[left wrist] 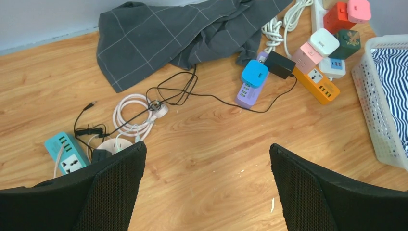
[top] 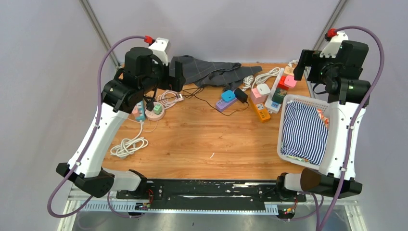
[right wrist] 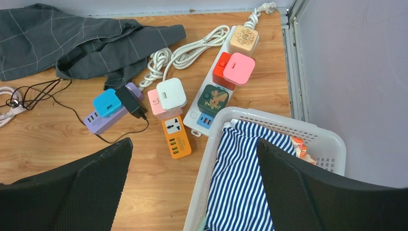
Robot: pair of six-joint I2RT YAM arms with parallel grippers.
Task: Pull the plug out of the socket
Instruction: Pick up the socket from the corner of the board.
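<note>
Left gripper: jaws spread wide with nothing between them, raised over the far left of the table.
Right gripper: jaws fully apart and empty, raised over the far right corner, above the far edge of the basket.
Blue plug: bright blue, square with rounded corners, seated on the far end of the purple strip, mid-table towards the far side.
Black adapter: touching the blue plug's right side at the far end of that strip. Its thin black lead runs left towards the grey cloth.
Orange strip: just right of the purple one. A pink cube sits at its far end with a white cube on it.
White strip: far right, beside the basket, carrying a tan block, a red block topped by a pink plug, and a green block.
Teal strip: far left, beside a coil of pale pink cable.
</note>
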